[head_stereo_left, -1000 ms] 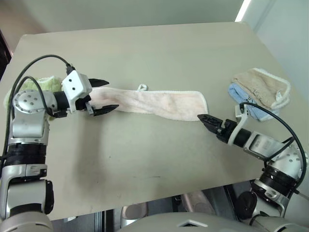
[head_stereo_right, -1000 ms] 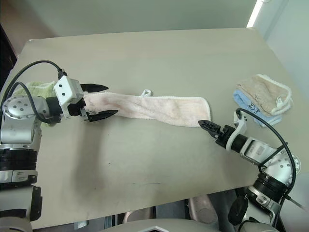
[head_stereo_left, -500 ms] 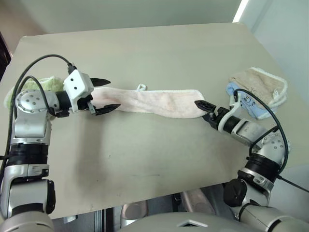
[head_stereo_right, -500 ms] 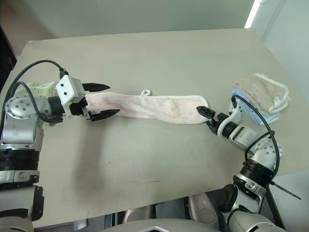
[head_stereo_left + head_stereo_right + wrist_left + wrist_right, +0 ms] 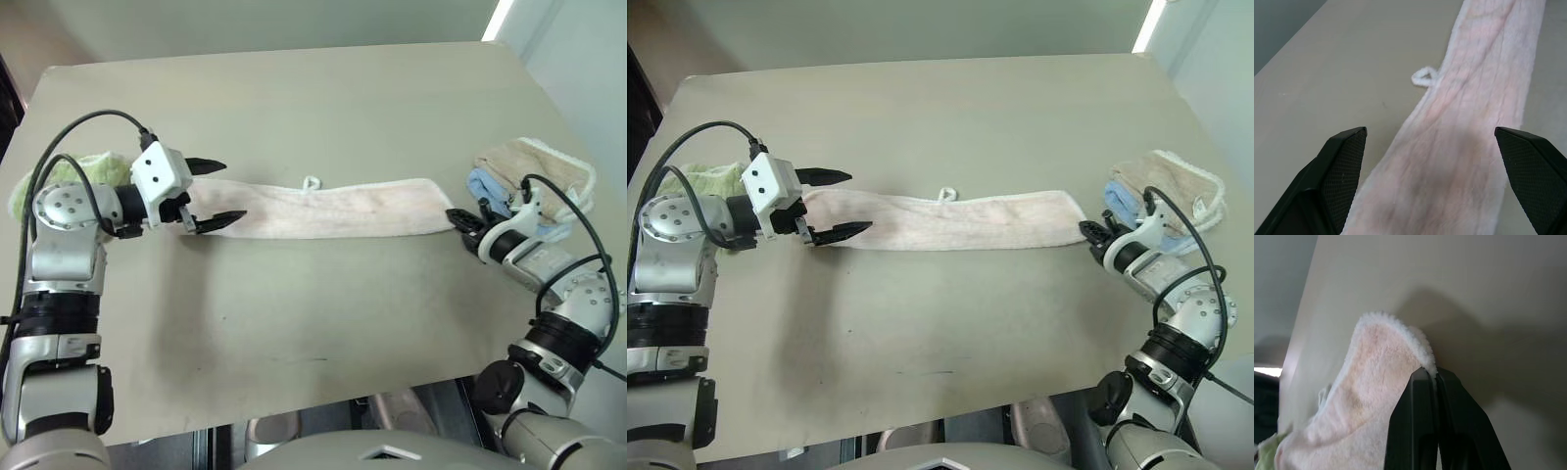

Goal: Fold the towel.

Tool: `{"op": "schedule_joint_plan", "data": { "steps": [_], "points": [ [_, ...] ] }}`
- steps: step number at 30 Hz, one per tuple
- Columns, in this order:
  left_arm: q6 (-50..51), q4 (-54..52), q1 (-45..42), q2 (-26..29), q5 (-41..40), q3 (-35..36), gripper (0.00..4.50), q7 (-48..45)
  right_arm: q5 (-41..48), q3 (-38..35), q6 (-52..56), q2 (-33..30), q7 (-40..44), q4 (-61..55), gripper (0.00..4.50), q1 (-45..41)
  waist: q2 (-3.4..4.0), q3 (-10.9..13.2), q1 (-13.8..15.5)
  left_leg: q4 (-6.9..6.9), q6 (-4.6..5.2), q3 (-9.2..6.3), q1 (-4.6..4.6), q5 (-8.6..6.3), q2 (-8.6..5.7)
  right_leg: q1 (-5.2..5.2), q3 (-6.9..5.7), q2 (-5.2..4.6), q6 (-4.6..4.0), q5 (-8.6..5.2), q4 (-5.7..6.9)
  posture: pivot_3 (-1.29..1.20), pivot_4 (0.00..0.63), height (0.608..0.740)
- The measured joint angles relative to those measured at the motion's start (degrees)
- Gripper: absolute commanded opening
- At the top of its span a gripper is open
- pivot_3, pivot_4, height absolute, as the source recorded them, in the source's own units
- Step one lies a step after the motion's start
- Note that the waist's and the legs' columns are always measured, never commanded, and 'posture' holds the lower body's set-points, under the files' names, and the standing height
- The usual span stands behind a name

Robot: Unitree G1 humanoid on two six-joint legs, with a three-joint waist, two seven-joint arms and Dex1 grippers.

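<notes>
The pale pink towel (image 5: pixel 333 208) lies stretched out in a long narrow strip across the middle of the beige desk (image 5: pixel 323 108), its small white loop (image 5: pixel 312 182) sticking out from the far edge about halfway along. The right hand (image 5: pixel 457 218) has its two black fingers pressed together, pinching the towel's white-edged right end, which shows clamped between them in the right wrist view. The left hand (image 5: pixel 217 192) is spread wide at the towel's other end, one finger on each side of the strip, not gripping it. A green towel (image 5: pixel 93 168) sits behind the left arm at the desk's left edge, and a beige towel (image 5: pixel 534 168) lies on top of a light blue towel (image 5: pixel 487 188) just beyond the right hand.
</notes>
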Motion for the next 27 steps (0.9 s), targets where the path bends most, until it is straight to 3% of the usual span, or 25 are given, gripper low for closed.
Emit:
{"op": "schedule_joint_plan", "data": {
  "steps": [5, 8, 12, 17, 22, 27],
  "points": [
    [-0.1, 0.1, -0.3, -0.5, 0.1, 0.0, 4.50, 0.0, 0.4, 0.3, -1.8, -7.2, 1.1, 2.8, 0.02, -1.3, 0.01, 0.0, 0.0, 0.01, 0.00, 0.02, -0.02, 0.00, -0.01, 0.00, 0.00, -0.03, 0.05, -0.01, -0.01, 0.00, 0.150, 0.740],
    [-0.2, 0.2, -0.5, -0.9, 0.2, -0.4, 4.50, 0.0, -1.3, 4.9, -2.7, -12.3, 5.9, 2.5, 0.02, -2.5, 0.02, 0.0, 0.0, 0.02, 0.01, 0.03, -0.01, 0.00, -0.03, 0.01, 0.00, -0.03, 0.10, 0.02, -0.01, 0.00, 0.150, 0.740],
    [-0.2, 0.3, -0.7, -1.7, 0.3, -1.1, 4.50, 0.1, -8.1, 21.1, -5.0, -21.2, 19.0, -4.9, 0.02, -2.6, 0.05, 0.0, -0.3, 0.07, 0.02, 0.08, -0.01, 0.01, -0.09, 0.03, -0.01, 0.02, 0.16, 0.05, 0.01, 0.00, 0.150, 0.740],
    [-0.3, 0.3, -1.3, -2.2, 0.3, -1.5, 4.50, 0.3, -16.4, 38.8, -9.3, -25.0, 31.7, -10.0, 0.02, -5.8, 0.04, 0.0, -0.5, 0.17, 0.01, 0.15, -0.01, 0.01, -0.19, 0.06, -0.01, 0.11, 0.20, 0.08, -0.02, 0.00, 0.150, 0.740],
    [-0.3, 0.6, -1.8, -3.0, 0.3, -1.8, 4.50, 1.3, -25.1, 53.5, -13.4, -23.0, 39.8, -8.9, 0.02, -12.2, 0.04, 0.0, -0.5, 0.21, 0.03, 0.08, -0.01, 0.02, 0.04, 0.07, -0.01, 0.12, 0.20, 0.08, -0.03, 0.00, 0.150, 0.740],
    [-0.3, 0.5, -1.9, -3.7, 0.3, -2.0, 4.50, 2.2, -33.9, 61.9, -19.0, -17.6, 44.6, -1.2, 0.02, -16.1, 0.05, 0.0, -0.3, 0.22, 0.03, 0.05, -0.04, 0.02, 0.10, 0.00, -0.08, 0.04, 0.08, 0.15, 0.00, 0.00, 0.150, 0.740]
  ]
}}
